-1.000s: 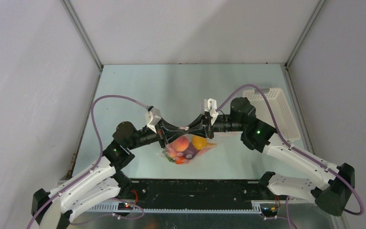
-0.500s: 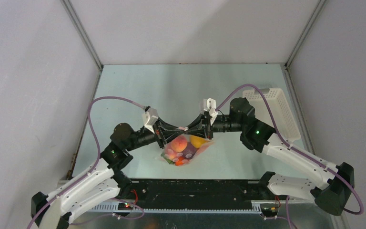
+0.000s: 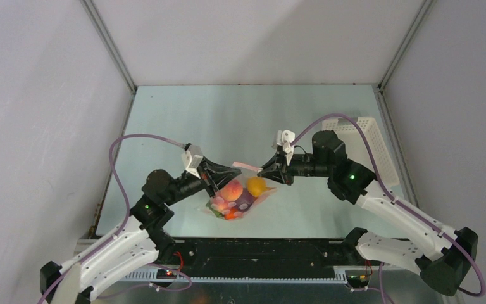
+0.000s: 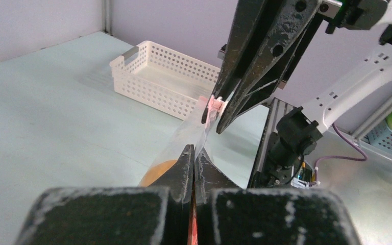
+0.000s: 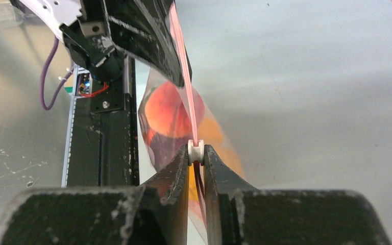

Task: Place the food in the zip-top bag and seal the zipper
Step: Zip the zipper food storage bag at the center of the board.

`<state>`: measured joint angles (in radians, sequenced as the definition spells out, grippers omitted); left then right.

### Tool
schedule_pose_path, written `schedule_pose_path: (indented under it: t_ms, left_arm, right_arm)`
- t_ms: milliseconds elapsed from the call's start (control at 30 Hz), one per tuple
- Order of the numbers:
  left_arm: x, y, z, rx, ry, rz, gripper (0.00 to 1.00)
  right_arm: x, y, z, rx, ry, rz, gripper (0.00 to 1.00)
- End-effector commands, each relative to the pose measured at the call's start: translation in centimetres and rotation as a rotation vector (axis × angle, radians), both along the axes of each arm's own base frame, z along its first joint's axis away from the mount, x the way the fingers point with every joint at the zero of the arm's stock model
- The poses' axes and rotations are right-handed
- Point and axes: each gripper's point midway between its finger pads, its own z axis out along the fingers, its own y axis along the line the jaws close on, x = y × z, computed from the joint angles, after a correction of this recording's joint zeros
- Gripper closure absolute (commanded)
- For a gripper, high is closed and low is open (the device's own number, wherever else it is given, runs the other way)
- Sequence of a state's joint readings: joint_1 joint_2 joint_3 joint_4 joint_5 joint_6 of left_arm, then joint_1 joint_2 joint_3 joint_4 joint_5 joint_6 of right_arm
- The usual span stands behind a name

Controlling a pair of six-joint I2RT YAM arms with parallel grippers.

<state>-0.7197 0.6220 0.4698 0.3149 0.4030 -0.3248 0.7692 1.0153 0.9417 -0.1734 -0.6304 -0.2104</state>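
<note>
Clear zip-top bag [image 3: 253,201] toward the worktop's [image 3: 259,114] six o'clock — red, orange, purple food [image 3: 231,189] bunched inside — pink zipper [image 5: 185,76] stretched taut along its top.

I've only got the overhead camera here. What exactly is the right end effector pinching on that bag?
Observer: In the right wrist view, the right end effector clamps a small white slider on the pink zipper.
Operator: And the left one?
Observer: In the left wrist view, the left end effector is shut on the top edge of the bag, with its fingers pressed together.
Operator: Is the zipper slack between them?
Observer: No. In the right wrist view it runs as a straight, taut line from the slider up to the left end effector.
</note>
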Motion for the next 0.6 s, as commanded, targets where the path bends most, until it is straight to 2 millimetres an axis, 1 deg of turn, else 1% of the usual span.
schedule_pose_path:
  t_ms: [0,167,200,333,433,567]
  left_arm:
    - [1.6,1.8,3.0,-0.092,-0.069,0.139,1.00]
    - [2.6,2.8,3.1,-0.102,-0.062,0.220,1.00]
    - [2.9,3.1,3.1,-0.104,-0.062,0.243,1.00]
    - [3.6,3.8,3.0,-0.105,-0.055,0.302,1.00]
    - [3.8,4.0,3.0,-0.102,-0.056,0.318,1.00]
    - [4.1,4.4,3.1,-0.102,-0.056,0.345,1.00]
  right_arm:
    - [0.7,-2.4,-1.7,-0.049,0.037,-0.101,0.93]
    - [1.1,-4.0,-2.4,-0.060,0.048,-0.168,0.93]
    - [1.2,-4.2,-2.9,-0.070,0.057,-0.185,0.93]
    - [1.5,-5.6,-3.6,-0.084,0.072,-0.250,0.93]
    - [2.2,-6.8,-4.3,-0.097,0.079,-0.313,0.92]
    - [2.6,-8.3,-4.6,-0.104,0.080,-0.382,0.92]
